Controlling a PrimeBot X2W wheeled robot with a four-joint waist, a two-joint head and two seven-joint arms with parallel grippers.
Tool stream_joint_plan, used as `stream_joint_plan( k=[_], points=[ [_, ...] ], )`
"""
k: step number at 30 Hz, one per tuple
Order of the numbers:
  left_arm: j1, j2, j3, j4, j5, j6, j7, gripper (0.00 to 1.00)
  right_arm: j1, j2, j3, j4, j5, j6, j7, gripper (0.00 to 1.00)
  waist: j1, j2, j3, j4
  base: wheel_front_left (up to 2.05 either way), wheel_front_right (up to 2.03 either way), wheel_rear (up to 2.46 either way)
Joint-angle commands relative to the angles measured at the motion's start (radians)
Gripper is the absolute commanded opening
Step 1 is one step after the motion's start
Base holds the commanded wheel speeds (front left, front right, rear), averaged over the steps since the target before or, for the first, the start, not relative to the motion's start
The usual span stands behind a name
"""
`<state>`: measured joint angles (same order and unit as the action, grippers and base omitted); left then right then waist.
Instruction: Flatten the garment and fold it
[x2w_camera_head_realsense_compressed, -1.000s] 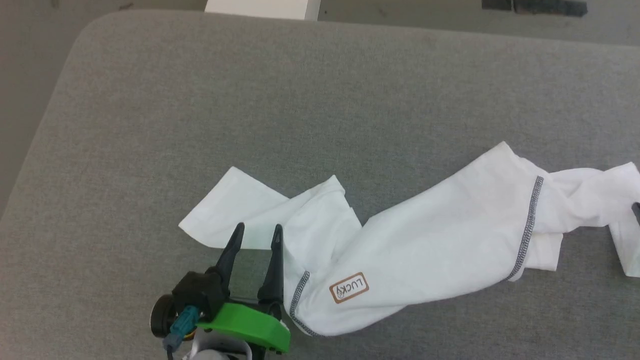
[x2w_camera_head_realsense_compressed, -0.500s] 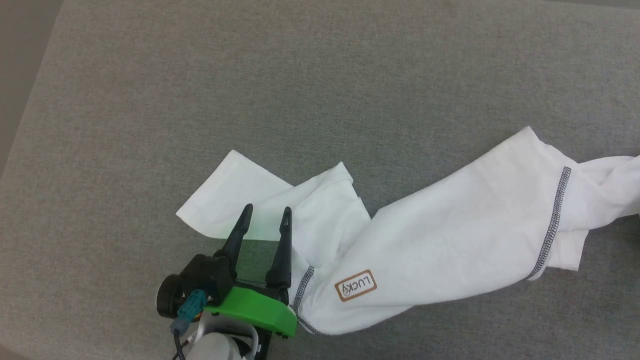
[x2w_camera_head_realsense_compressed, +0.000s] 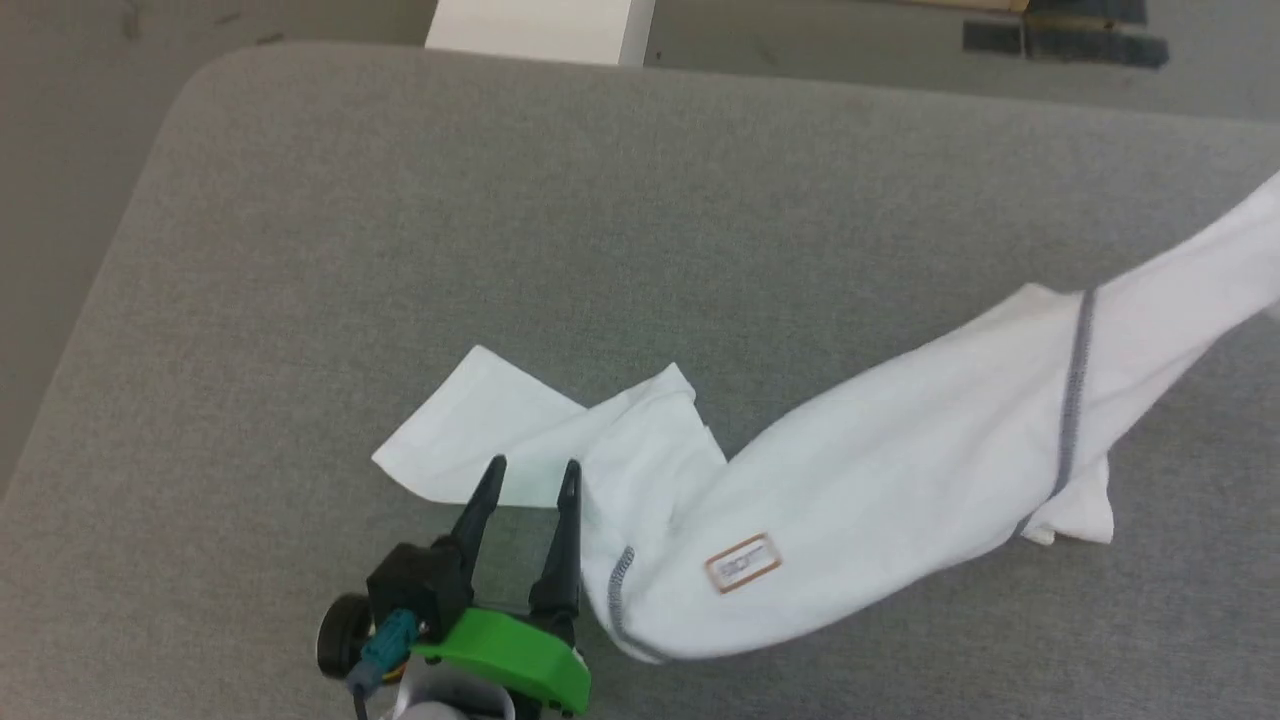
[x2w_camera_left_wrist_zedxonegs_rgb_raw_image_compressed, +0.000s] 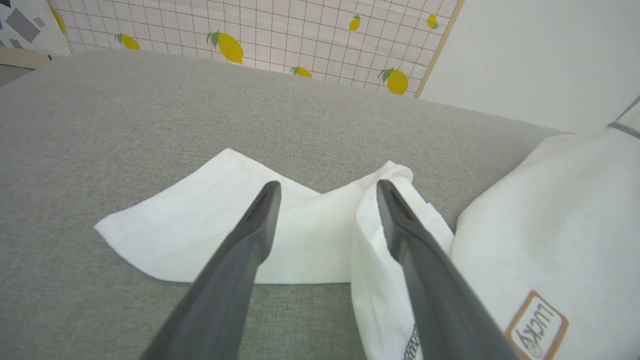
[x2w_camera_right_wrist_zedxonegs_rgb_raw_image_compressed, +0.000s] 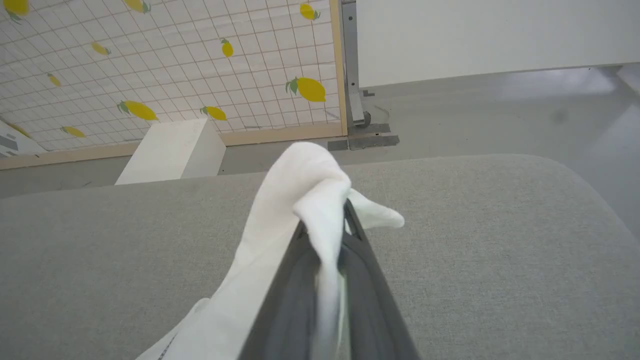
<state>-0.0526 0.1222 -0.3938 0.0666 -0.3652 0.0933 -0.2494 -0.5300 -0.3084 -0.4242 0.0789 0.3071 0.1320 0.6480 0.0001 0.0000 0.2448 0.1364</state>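
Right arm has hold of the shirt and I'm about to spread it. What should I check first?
1. Right gripper shut on the white thin-fabric long-sleeved garment: ok.
2. Left gripper open and ready: ok.
3. Left fingers touching the cloth: not ok, they are above it.
4. Garment flat on the grey fabric-covered table: not ok, folded over beside the left gripper, right end lifted.
5. Rigid white box out of the way, beyond the table's far edge: ok.

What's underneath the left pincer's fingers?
A flat sleeve end of the white shirt, spread on the grey table. The left pincer is open. The fingers are above the cloth, not touching it.
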Motion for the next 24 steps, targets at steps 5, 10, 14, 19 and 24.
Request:
stream_joint_plan(
  k=[5, 10, 14, 19, 24],
  points=[
    [0.063, 0.017, 0.008, 0.004, -0.030, 0.006, -0.003, 1.00, -0.014, -0.041, -0.097, -0.055, -0.024, -0.001, 0.024, 0.00, -0.0001, 0.0000, -0.137, -0.020, 0.00, 0.00, 0.00],
    [0.101, 0.031, 0.009, -0.014, -0.037, 0.014, 0.007, 1.00, 0.024, -0.075, -0.178, -0.094, -0.045, -0.001, 0.037, 0.00, -0.0001, 0.0000, -0.178, -0.029, 0.00, 0.00, 0.00],
    [0.114, 0.038, 0.009, -0.036, -0.039, 0.021, 0.015, 1.00, 0.053, -0.084, -0.190, -0.117, -0.027, -0.001, 0.047, 0.00, -0.0001, 0.0000, -0.181, -0.036, 0.00, 0.00, 0.00],
    [0.116, 0.038, 0.003, -0.048, -0.039, 0.026, 0.020, 1.00, 0.047, -0.065, -0.103, -0.156, 0.009, -0.001, 0.065, 0.00, -0.0001, 0.0000, -0.176, -0.038, 0.00, 0.00, 0.00],
    [0.108, 0.036, -0.004, -0.050, -0.041, 0.024, 0.021, 1.00, 0.022, 0.001, 0.064, -0.193, 0.048, -0.001, 0.115, 0.00, -0.0001, 0.0000, -0.172, -0.027, 0.00, 0.00, 0.00]
  ],
)
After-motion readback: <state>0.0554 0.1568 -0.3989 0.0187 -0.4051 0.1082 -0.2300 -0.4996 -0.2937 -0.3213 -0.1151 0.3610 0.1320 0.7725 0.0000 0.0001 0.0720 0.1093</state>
